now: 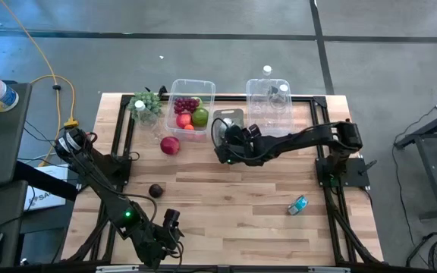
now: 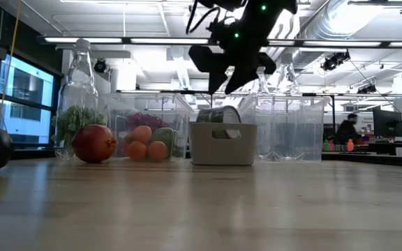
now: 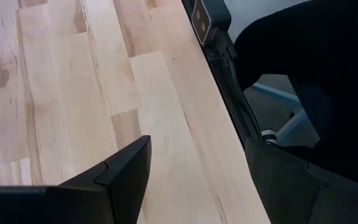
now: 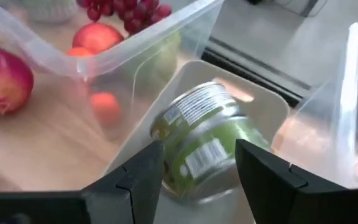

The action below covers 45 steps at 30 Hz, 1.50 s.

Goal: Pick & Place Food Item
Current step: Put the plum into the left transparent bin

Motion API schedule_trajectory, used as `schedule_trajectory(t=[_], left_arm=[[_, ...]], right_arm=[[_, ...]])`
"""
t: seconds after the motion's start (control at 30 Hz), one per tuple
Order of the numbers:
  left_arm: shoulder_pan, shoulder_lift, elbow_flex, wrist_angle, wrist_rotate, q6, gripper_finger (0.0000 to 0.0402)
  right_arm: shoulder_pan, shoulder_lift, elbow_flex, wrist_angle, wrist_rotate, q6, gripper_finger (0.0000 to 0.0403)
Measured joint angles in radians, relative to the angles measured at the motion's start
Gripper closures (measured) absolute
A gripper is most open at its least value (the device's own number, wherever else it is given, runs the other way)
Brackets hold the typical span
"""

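Note:
A tin can with a green label (image 4: 204,137) lies tilted on its side inside the small grey bin (image 1: 228,120), and its top pokes over the bin's rim (image 2: 218,115). My right gripper (image 4: 197,163) hangs open above the bin's near side (image 1: 223,148), clear of the rim in the low view (image 2: 230,78). Its fingers stand above the can without touching it. My left gripper (image 3: 197,180) waits open, low over the table's near edge (image 1: 171,220).
A clear tub of fruit (image 1: 191,106) stands left of the grey bin and an empty clear tub (image 1: 270,105) right of it. A pomegranate (image 1: 170,145), a dark round fruit (image 1: 155,190) and a small blue packet (image 1: 299,204) lie on the table. Greens behind a bottle (image 1: 141,106) stand far left.

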Motion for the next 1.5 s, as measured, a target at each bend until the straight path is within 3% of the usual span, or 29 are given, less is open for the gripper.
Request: schedule_trajectory(t=[0.27, 0.53, 0.63, 0.7, 0.93, 1.0, 1.1, 1.23, 1.37, 1.5], left_arm=[[0.0, 0.0, 0.0, 0.0, 0.002, 0.0, 0.0148], [0.003, 0.0, 0.0, -0.008, 0.002, 0.0, 0.0148], [0.003, 0.0, 0.0, -0.011, 0.003, 0.0, 0.0148], [0.003, 0.0, 0.0, -0.016, 0.005, 0.0, 0.0148], [0.009, 0.0, 0.0, -0.006, 0.005, 0.0, 0.0148], [0.011, 0.0, 0.0, -0.008, 0.005, -0.004, 0.0148], [0.011, 0.0, 0.0, -0.008, 0.004, -0.006, 0.0148], [0.01, -0.011, 0.0, -0.011, 0.004, -0.009, 0.0148], [0.002, -0.089, 0.013, -0.006, 0.013, -0.032, 0.0148], [-0.02, -0.183, 0.014, -0.071, -0.041, -0.035, 0.0148]], right_arm=[[0.049, -0.031, 0.007, 0.064, -0.013, -0.051, 0.0215], [0.203, -0.119, 0.025, 0.092, -0.147, -0.245, 0.0215], [0.285, -0.169, 0.022, -0.071, -0.24, -0.136, 0.0215], [0.334, -0.193, 0.027, -0.173, -0.285, 0.056, 0.0215], [0.548, -0.246, 0.022, -0.694, -0.281, 0.706, 0.0215], [0.602, -0.249, 0.022, -0.743, -0.3, 0.805, 0.0215], [0.679, -0.248, 0.007, -0.758, -0.31, 0.836, 0.0215], [0.748, -0.248, -0.015, -0.683, -0.241, 0.835, 0.0215], [0.782, -0.248, -0.036, -0.569, -0.138, 0.749, 0.0208], [0.788, -0.247, -0.063, -0.412, -0.026, 0.626, 0.0202]])
